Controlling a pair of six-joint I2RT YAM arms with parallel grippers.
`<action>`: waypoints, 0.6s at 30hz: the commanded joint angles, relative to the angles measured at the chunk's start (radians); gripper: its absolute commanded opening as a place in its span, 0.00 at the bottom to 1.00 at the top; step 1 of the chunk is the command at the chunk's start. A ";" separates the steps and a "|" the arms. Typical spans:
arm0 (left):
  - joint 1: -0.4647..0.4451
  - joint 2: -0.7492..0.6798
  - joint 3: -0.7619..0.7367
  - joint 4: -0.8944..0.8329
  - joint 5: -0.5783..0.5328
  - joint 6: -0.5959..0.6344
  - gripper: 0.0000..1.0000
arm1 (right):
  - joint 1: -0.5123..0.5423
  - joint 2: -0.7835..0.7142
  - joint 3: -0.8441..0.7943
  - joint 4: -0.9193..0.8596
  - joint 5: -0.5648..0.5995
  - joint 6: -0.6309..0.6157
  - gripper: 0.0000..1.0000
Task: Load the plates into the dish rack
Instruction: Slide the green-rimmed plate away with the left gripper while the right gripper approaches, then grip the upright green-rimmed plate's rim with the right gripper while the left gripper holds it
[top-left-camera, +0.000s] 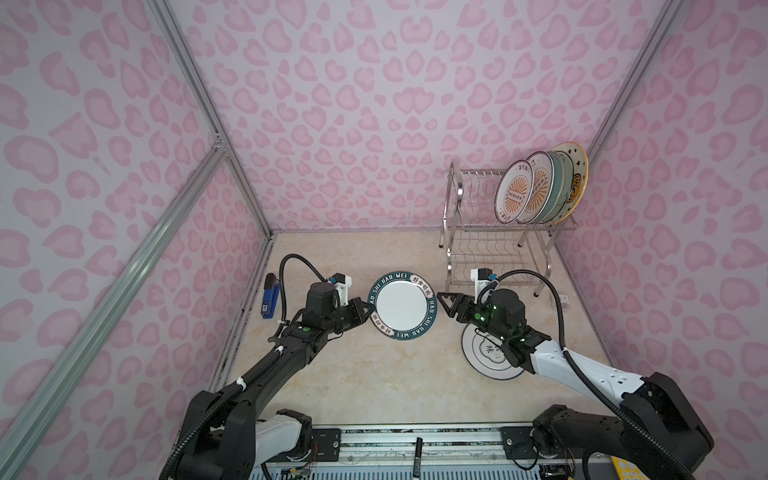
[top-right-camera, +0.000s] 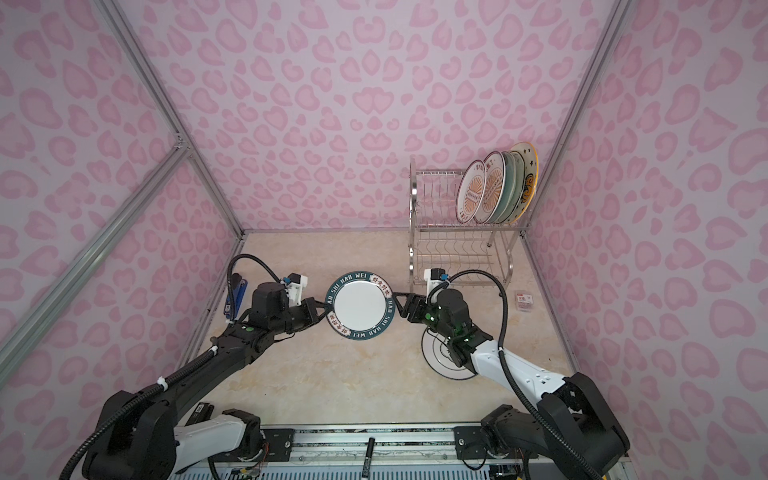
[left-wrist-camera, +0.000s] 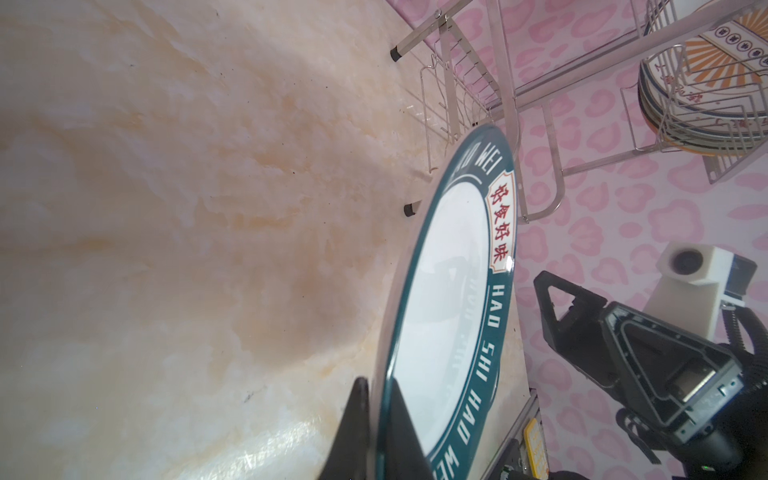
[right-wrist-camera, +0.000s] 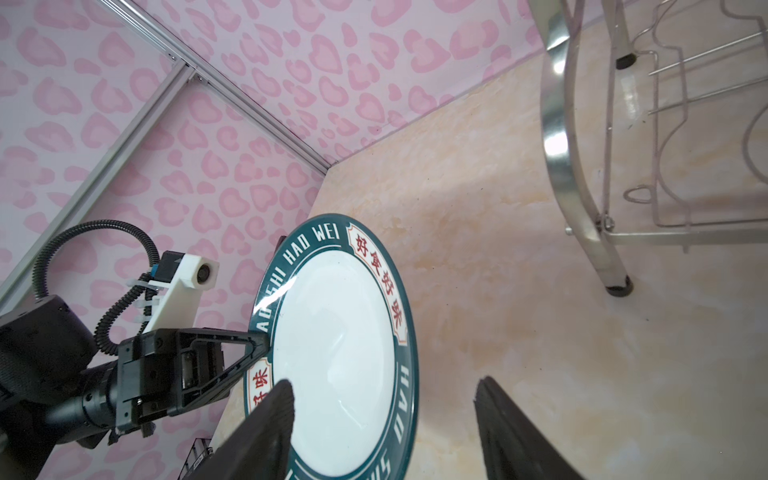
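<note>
A dark-teal lettered plate (top-left-camera: 402, 304) (top-right-camera: 360, 304) hangs tilted above the table. My left gripper (top-left-camera: 368, 309) (left-wrist-camera: 378, 380) is shut on its left rim. My right gripper (top-left-camera: 442, 305) (right-wrist-camera: 384, 382) stands open just off the plate's (right-wrist-camera: 336, 353) right rim, not closed on it. A white plate with a centre emblem (top-left-camera: 484, 353) (top-right-camera: 436, 357) lies flat on the table, partly hidden under the right arm. The chrome dish rack (top-left-camera: 490, 249) (top-right-camera: 453, 249) stands at the back right. Several plates stand in its upper tier, from a sunburst plate (top-left-camera: 515, 193) to an orange-rimmed star plate (top-left-camera: 575, 174).
A blue stapler (top-left-camera: 270, 295) lies by the left wall. A small red-and-white packet (top-right-camera: 523, 300) sits near the right wall. A black marker (top-left-camera: 417, 455) rests on the front rail. The rack's lower tier (right-wrist-camera: 706, 124) holds no plates. Pink patterned walls enclose the table.
</note>
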 joint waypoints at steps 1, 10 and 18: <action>0.001 -0.016 -0.008 0.107 0.024 -0.014 0.03 | 0.000 0.011 -0.005 0.053 -0.014 0.026 0.69; 0.000 -0.046 -0.028 0.166 0.024 -0.034 0.03 | 0.012 0.085 -0.018 0.140 -0.041 0.066 0.66; 0.000 -0.047 -0.031 0.194 0.040 -0.040 0.03 | 0.037 0.150 0.001 0.207 -0.070 0.091 0.56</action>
